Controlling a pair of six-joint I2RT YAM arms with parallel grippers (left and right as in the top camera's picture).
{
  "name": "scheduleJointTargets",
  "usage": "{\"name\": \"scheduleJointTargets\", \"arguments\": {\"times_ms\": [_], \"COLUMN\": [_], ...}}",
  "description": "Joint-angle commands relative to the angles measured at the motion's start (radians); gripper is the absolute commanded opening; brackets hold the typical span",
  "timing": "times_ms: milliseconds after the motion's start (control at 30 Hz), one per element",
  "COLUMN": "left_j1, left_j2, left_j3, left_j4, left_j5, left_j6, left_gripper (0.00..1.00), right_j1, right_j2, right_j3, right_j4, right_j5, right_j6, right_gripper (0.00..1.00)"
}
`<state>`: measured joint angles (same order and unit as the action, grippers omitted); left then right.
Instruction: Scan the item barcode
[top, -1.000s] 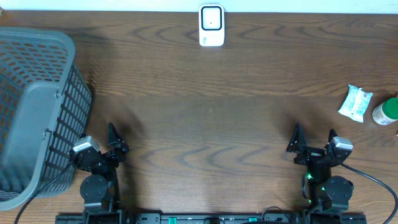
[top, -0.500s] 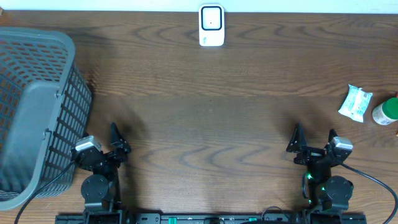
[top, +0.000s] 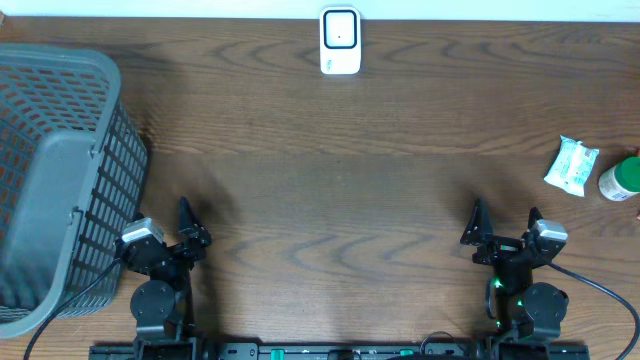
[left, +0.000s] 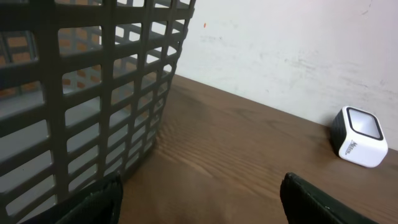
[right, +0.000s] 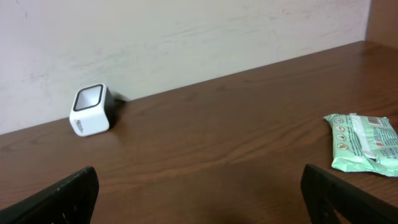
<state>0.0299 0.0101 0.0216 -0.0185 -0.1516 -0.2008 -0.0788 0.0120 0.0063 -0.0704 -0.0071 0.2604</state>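
I find both arms idle. The left gripper (left: 202, 202) and the right gripper (top: 505, 225) stand with jaws spread, holding nothing. The wipes packet (top: 571, 165) lies flat near the right edge of the table (top: 330, 200), just beside a green-capped bottle (top: 620, 180) and well apart from the white scanner (top: 340, 41) at the far edge. I judge the packet light, soft and slick-filmed; a grip across its narrow width, mid-body, should serve. The tabletop is dark wood, smooth and level. A grey mesh basket (top: 60, 170) stands at left, and the wall (right: 186, 37) is plain and pale.
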Motion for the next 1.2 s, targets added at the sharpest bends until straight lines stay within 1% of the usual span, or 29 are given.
{"name": "scheduleJointTargets", "arguments": {"times_ms": [0,400,433,467,500,567,800,867,967,1100,1167], "left_j1": [-0.003,-0.003,-0.003,-0.001,-0.002,-0.002,-0.002,-0.003,-0.003,-0.003,-0.003], "left_j2": [-0.004,-0.004,-0.004,-0.004,-0.004,-0.002,0.001,0.002,0.002,0.002,0.003], "left_j3": [-0.018,-0.018,-0.018,-0.018,-0.018,-0.018,-0.018,-0.018,-0.018,-0.018,-0.018], "left_j4": [-0.042,-0.042,-0.03,-0.018,-0.023,-0.022,-0.023,-0.023,-0.024,-0.031,-0.039], "left_j5": [0.008,0.007,-0.037,-0.126,-0.198,-0.255,-0.253,-0.232,-0.166,-0.03,-0.003], "left_j6": [0.024,0.025,0.049,0.089,0.101,0.1,0.099,0.1,0.101,0.129,0.129], "left_gripper": [0.81,0.82,0.81,0.82,0.82,0.82,0.81,0.81,0.82,0.82,0.82], "right_j1": [0.009,0.009,0.009,0.009,0.009,0.009,0.009,0.009,0.009,0.009,0.009], "right_j2": [-0.006,-0.006,-0.006,-0.006,-0.006,-0.006,-0.006,-0.006,-0.006,-0.006,-0.006], "right_j3": [-0.001,-0.001,-0.001,-0.001,-0.001,-0.001,-0.001,-0.001,-0.001,-0.001,-0.001], "right_j4": [-0.005,-0.005,-0.005,-0.005,-0.005,-0.005,-0.005,-0.005,-0.005,-0.005,-0.005], "right_j5": [0.006,0.006,0.006,0.006,0.006,0.006,0.006,0.006,0.006,0.006,0.006], "right_j6": [0.012,0.012,0.012,0.012,0.012,0.012,0.012,0.012,0.012,0.012,0.012], "right_gripper": [0.99,0.99,0.99,0.99,0.99,0.99,0.99,0.99,0.99,0.99,0.99]}}
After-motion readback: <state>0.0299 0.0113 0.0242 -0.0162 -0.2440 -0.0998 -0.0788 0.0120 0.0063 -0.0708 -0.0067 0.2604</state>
